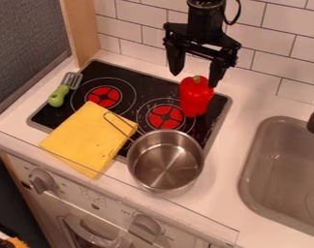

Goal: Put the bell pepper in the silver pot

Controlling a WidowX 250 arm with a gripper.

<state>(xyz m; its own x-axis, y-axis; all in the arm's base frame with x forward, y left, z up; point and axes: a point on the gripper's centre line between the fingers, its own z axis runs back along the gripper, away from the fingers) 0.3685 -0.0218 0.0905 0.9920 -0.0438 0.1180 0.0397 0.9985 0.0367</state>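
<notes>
gripper (195, 79) hangs released, its fingers parted, seemingly to straddle the red bell pepper (196, 98) standing upright just below it. silver pot (164, 162) sits beyond the pepper from it, toward the camera, mouth up, so the pepper can be lowered in.

The cooktop (130, 73) was black with red discs ringed by thin pale circles. Against it showed a red, green-stemmed bell pepper (196, 98); over its front edge, a yellow cloth (88, 138) and silver saucepan (164, 164); behind it, white grey-lined tiles (139, 15).
</notes>
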